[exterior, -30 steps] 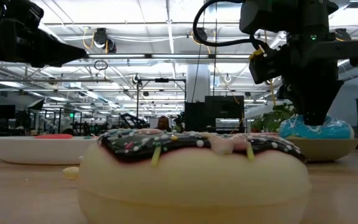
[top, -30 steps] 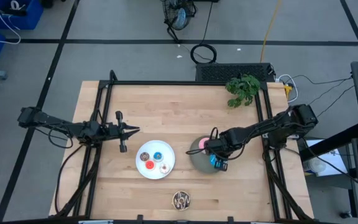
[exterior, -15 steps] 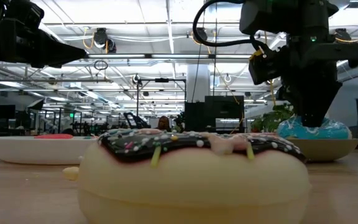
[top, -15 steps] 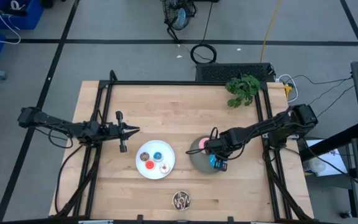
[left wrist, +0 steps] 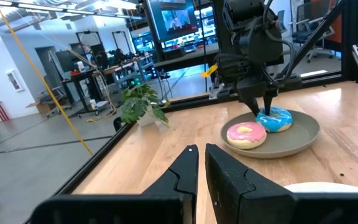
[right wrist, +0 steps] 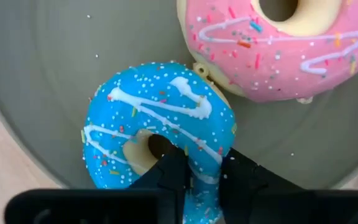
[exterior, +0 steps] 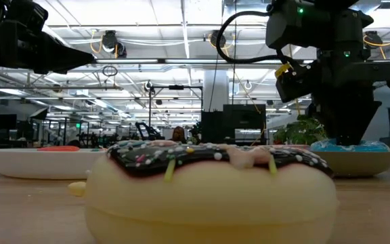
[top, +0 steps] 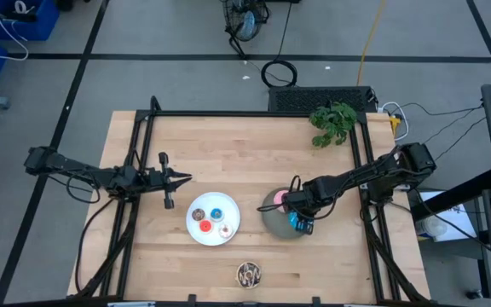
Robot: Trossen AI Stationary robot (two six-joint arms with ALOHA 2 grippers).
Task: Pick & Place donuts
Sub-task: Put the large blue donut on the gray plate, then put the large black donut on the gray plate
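The blue donut (right wrist: 160, 134) now lies flat on the grey plate (right wrist: 55, 56), just beside the pink donut (right wrist: 291, 43), right of the middle in the high view. A moment ago it sat a little higher and tipped up in the low view; now it has sunk down so only its top shows over the plate rim (exterior: 357, 161). The right gripper (right wrist: 194, 171) has come down with it, and its two dark fingers are pinched on the donut's ring, one finger inside the hole. So the donut looks set down but not yet let go, and this step seems almost done. The sprinkled brown donut (top: 248, 273) waits alone on the wood near the bottom edge of the high view, and it fills the front of the low view; the pink donut is probably next. The four tiny donuts, blue (top: 216, 214), red (top: 205, 227), brown (top: 199, 215) and white-pink (top: 224, 228), sit on the white plate (top: 230, 212) near the middle. The left gripper (left wrist: 201, 163) hangs over the wood at the left side of the table, its fingers close together and holding nothing. The table (top: 220, 153) is pale wood with a black frame. A green plant (top: 333, 121) stands at its upper right corner. Around it is a grey floor with cables, and far behind are bright ceiling lights and screens.
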